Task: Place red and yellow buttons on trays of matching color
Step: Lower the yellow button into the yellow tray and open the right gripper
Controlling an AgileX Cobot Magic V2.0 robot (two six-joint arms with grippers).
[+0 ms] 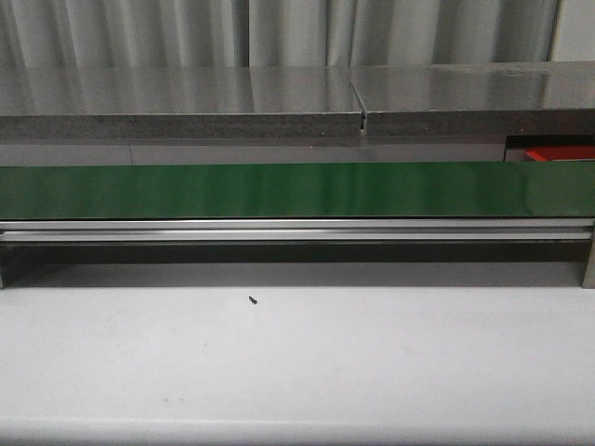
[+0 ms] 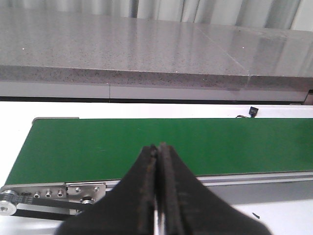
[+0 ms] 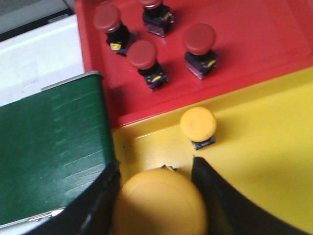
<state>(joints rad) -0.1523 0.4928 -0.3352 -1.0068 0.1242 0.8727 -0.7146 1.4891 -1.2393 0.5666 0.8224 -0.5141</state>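
Note:
In the right wrist view my right gripper (image 3: 155, 169) is shut on a yellow button (image 3: 161, 205), held above the yellow tray (image 3: 274, 147) near the end of the green belt (image 3: 49, 152). Its big blurred cap fills the gap between the fingers. Another yellow button (image 3: 197, 123) stands on the yellow tray. Several red buttons (image 3: 142, 55) stand on the red tray (image 3: 254, 39) beyond. My left gripper (image 2: 157, 147) is shut and empty over the near edge of the belt (image 2: 161, 142). Neither gripper shows in the front view.
The front view shows the green conveyor belt (image 1: 297, 190), its metal rail (image 1: 297, 230), a grey stone ledge (image 1: 186, 102) behind, and a sliver of the red tray (image 1: 558, 153) at far right. A small black speck (image 1: 252, 300) lies on the white table.

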